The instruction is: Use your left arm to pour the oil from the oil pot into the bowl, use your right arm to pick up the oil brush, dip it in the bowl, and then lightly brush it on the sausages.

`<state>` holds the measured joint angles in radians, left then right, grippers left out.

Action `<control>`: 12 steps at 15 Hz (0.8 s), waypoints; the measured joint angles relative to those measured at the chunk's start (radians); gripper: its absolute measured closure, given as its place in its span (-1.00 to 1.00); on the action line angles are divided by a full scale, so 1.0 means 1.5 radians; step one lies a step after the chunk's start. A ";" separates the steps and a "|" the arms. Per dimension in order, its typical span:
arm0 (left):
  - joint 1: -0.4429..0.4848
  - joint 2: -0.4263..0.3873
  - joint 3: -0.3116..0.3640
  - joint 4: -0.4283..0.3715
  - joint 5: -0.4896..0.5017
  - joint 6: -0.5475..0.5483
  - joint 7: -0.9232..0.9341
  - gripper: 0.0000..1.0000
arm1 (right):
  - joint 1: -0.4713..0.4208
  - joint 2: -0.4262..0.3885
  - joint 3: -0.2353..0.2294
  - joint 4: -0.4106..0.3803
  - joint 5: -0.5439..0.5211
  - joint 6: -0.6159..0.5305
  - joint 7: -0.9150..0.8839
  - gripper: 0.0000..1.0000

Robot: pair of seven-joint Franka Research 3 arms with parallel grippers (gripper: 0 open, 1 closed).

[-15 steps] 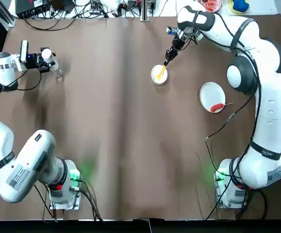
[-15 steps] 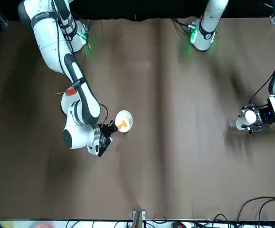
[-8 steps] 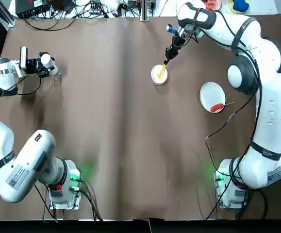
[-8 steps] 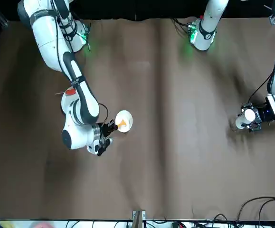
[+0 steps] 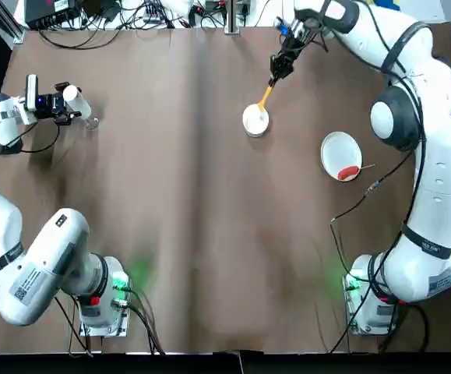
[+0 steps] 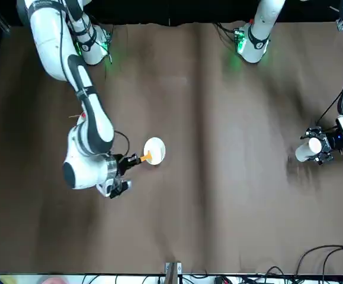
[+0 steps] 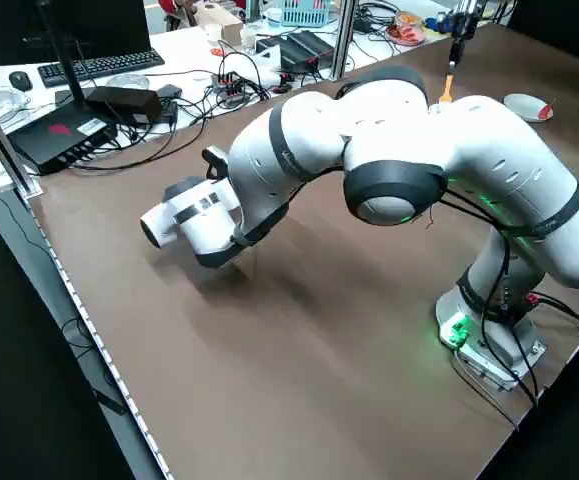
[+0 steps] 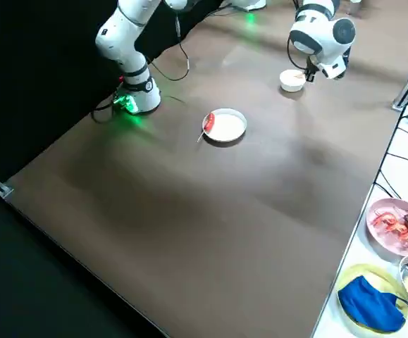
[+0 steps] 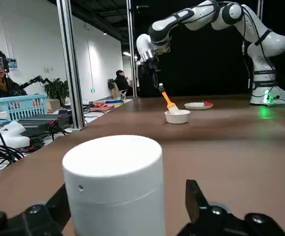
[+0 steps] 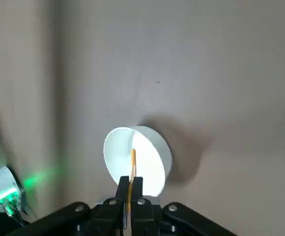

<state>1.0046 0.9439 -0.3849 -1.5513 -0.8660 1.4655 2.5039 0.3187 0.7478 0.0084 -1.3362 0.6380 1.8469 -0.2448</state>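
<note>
Relative to 1.0 s earlier, the right gripper [image 5: 272, 82] and oil brush [image 5: 266, 97] have shifted outward from the bowl [image 5: 255, 121]; the oil pot [image 5: 77, 102] shows 1 changed tilt.

The top view is bright and evenly lit, with soft, dim shadow bands across the matte brown tabletop [image 5: 202, 234]. A green glow spills onto the brown surface beside the base of the white-and-grey jointed left arm [image 5: 42, 269]. In the left wrist view, the white round cap [image 9: 113, 187] is washed pale on top, and the brown surface carries a dull sheen. In the right wrist view, the small round white bowl [image 10: 152, 155] glares inside and throws a soft-edged shadow beside it.
</note>
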 joint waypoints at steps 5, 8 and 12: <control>0.001 -0.001 0.001 0.011 0.009 -0.001 0.000 -0.97 | -0.041 -0.055 -0.091 0.024 -0.037 -0.259 0.039 0.91; 0.012 -0.014 0.001 0.020 0.025 -0.002 0.000 -0.97 | -0.046 -0.061 -0.160 0.003 -0.091 -0.406 0.042 0.91; 0.036 -0.078 0.000 0.027 0.092 -0.007 0.000 -0.97 | -0.041 -0.055 -0.165 -0.085 -0.190 -0.415 0.042 0.91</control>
<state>1.0583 0.8274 -0.3843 -1.5112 -0.7282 1.4546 2.5036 0.2566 0.6652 -0.2393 -1.4641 0.3527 1.2237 -0.1822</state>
